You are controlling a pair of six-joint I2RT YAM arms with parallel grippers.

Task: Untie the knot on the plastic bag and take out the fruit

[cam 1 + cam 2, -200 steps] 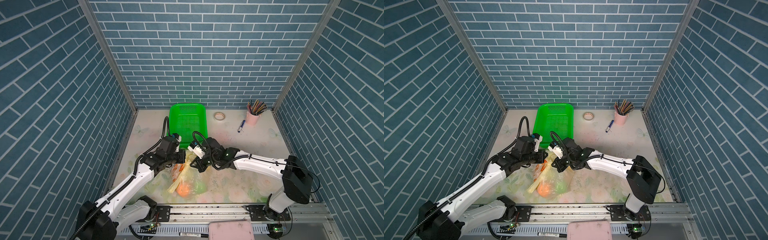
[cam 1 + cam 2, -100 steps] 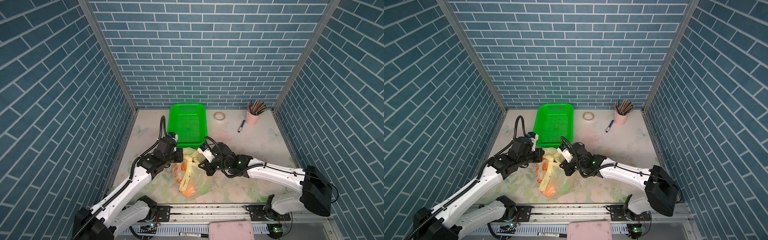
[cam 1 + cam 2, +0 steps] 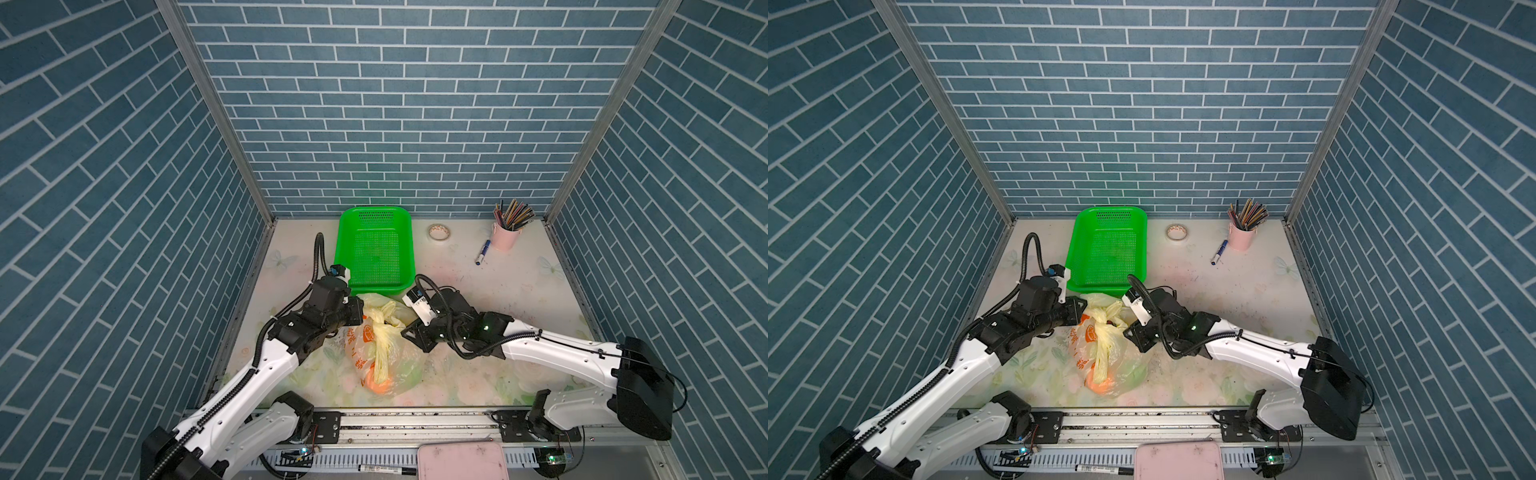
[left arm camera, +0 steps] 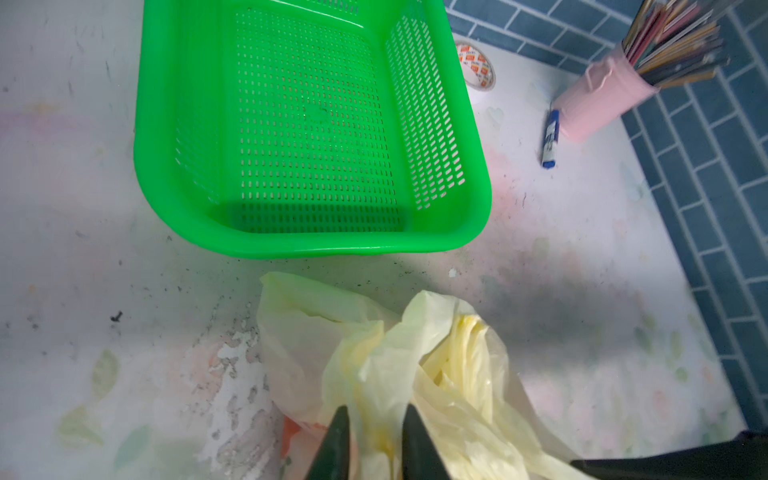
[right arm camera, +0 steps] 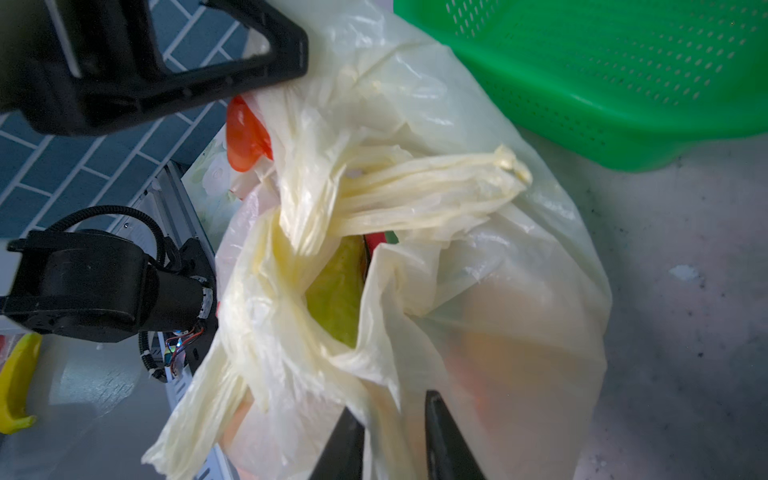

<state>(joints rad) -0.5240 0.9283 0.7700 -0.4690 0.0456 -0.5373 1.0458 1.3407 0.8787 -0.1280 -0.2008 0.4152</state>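
Note:
The pale-yellow plastic bag (image 3: 395, 361) (image 3: 1121, 365) lies near the table's front, just before the basket. Its knot (image 3: 376, 318) (image 5: 299, 232) sits at the top, one handle strip (image 3: 380, 353) trailing down over the bag. Orange fruit (image 3: 380, 384) shows through the film. A yellow-green fruit (image 5: 332, 299) shows in a gap under the knot. My left gripper (image 3: 360, 318) (image 4: 374, 415) is at the bag's left top, its fingers slightly apart with film between them. My right gripper (image 3: 409, 332) (image 5: 390, 409) is at the right, also slightly open over a fold of film.
The green perforated basket (image 3: 376, 249) stands behind the bag, with nothing in it. Tape roll (image 3: 439, 232), blue pen (image 3: 482, 252) and pink cup of pencils (image 3: 505, 237) are at the back right. A pink slab (image 3: 461, 461) and a marker (image 3: 386, 469) lie below the front rail.
Both grippers have moved apart, left and right, stretching the bag's top. The bag still rests on the table. Both pairs of jaws have parted from shut.

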